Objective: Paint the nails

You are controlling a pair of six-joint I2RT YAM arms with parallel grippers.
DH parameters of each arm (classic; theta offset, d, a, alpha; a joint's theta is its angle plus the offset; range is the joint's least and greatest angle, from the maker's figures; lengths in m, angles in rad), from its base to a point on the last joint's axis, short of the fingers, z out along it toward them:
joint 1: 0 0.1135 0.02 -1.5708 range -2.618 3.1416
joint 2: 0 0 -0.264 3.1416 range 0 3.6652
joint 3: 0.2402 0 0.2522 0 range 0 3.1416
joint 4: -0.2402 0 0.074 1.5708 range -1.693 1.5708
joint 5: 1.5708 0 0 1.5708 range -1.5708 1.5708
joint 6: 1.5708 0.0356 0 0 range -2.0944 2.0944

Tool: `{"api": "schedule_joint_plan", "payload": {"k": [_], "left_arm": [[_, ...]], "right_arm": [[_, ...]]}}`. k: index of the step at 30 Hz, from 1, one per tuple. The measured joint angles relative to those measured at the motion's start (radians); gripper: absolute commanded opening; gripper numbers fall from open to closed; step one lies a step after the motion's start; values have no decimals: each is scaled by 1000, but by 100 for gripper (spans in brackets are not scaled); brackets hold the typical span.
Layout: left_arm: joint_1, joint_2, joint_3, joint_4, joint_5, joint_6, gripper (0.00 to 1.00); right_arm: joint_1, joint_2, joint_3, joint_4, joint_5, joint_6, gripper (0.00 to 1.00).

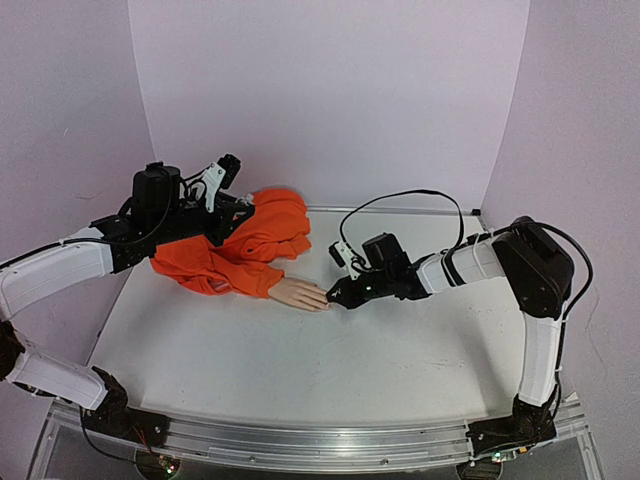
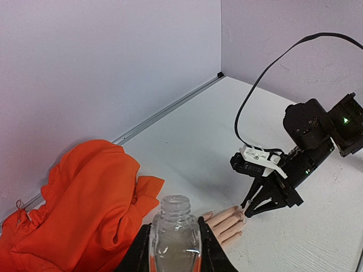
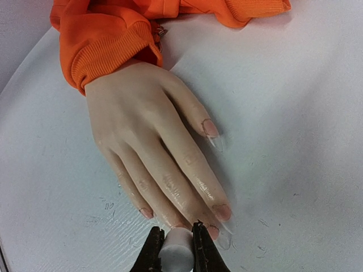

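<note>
The painting stroke itself looks to be in hand. The right gripper (image 3: 173, 233) is clamped on a white brush cap (image 3: 176, 252) and sits at the fingertips of the mannequin hand (image 3: 144, 124), which lies palm down on the white table (image 3: 295, 102) with its wrist in an orange sleeve (image 3: 108, 42). The cap is just beside the nails (image 3: 223, 212) of the 2 longest fingers, so I judge one of these is the nail being worked.

The left gripper (image 2: 174, 252) is closed round a clear bottle (image 2: 174, 224), held upright with its neck open, above the sleeve and near the hand, ready for a dip.

The next move calls for a short, light draw along the nail, from its base to its tip, without pushing the hand across the table. After that comes either a reload at the bottle or a shift to a neighbouring nail.

Hard to make out:
- the brush below the cap, which I cannot see clearly in any view
- whether bristles touch a nail
- whether any nail carries fresh polish, since all look pink and glossy
- the level of liquid in the bottle
</note>
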State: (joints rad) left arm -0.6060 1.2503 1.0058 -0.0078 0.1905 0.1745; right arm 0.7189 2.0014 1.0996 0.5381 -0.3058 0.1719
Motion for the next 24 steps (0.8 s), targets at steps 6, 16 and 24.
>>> {"api": "schedule_joint_plan", "payload": {"k": [6, 16, 24], "left_arm": [[0, 0, 0, 0, 0, 0, 0], [0, 0, 0, 0, 0, 0, 0], [0, 0, 0, 0, 0, 0, 0]], "right_arm": [[0, 0, 0, -2, 4, 0, 0], [0, 0, -7, -10, 8, 0, 0], [0, 0, -14, -15, 19, 0, 0]]}}
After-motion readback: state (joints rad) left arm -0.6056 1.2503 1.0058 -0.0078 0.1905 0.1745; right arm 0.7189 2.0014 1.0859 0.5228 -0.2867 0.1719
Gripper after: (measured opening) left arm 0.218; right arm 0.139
